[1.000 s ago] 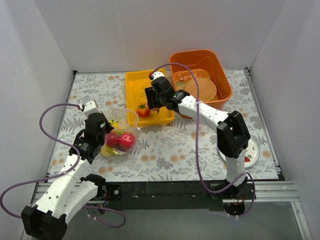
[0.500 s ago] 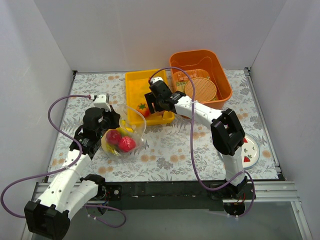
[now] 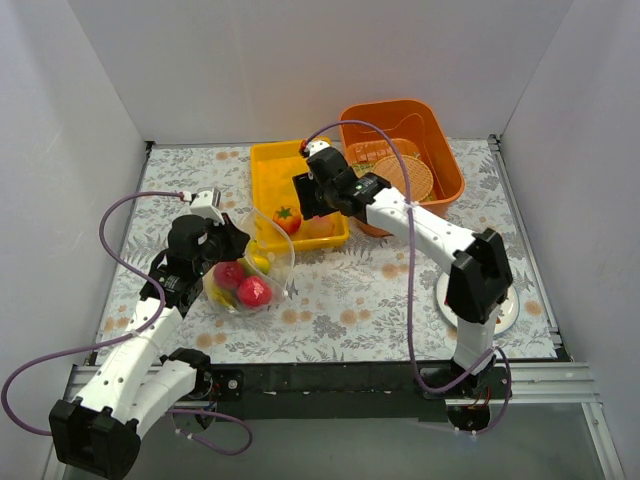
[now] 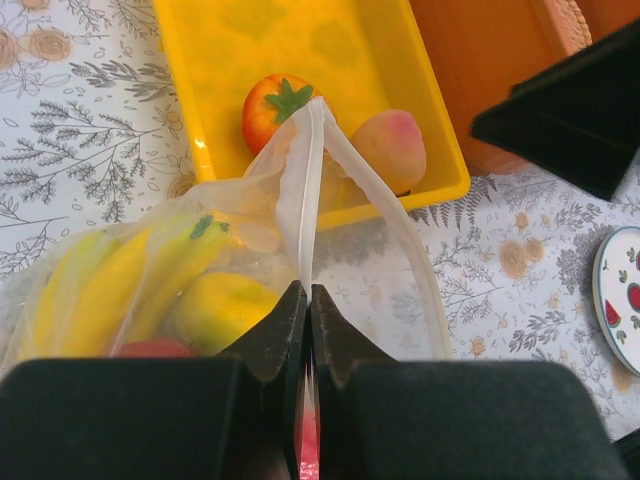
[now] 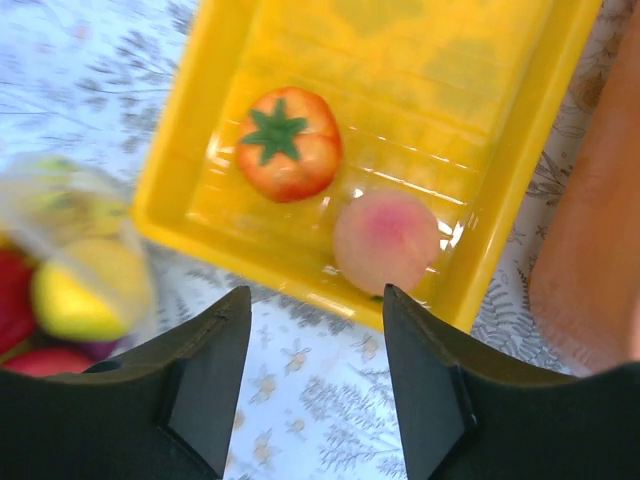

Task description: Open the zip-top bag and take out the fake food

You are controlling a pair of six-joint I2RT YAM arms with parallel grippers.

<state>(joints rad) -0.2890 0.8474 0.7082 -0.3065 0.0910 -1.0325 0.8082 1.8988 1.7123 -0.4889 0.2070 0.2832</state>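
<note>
The clear zip-top bag (image 3: 255, 268) lies left of centre, its mouth held up by my left gripper (image 3: 226, 240), which is shut on the bag's rim (image 4: 303, 200). Inside it are red fruits (image 3: 253, 290), bananas (image 4: 120, 280) and a lemon (image 4: 215, 305). My right gripper (image 3: 300, 203) hangs open and empty over the front edge of the yellow tray (image 3: 270, 165). In the tray lie a red-orange tomato (image 5: 290, 143) and a peach (image 5: 385, 240), both also seen in the left wrist view, the tomato (image 4: 275, 105) and the peach (image 4: 390, 150).
An orange basket (image 3: 445, 150) at the back right holds a tan woven disc (image 3: 405, 177). A white plate with red marks (image 3: 510, 308) lies at the right front, partly under the right arm. White walls close in both sides.
My left gripper has carried the bag's rim to the right, toward the tray, and the bag has shifted with it. My right gripper has drawn back a little over the tray, and its elbow has swung right.
</note>
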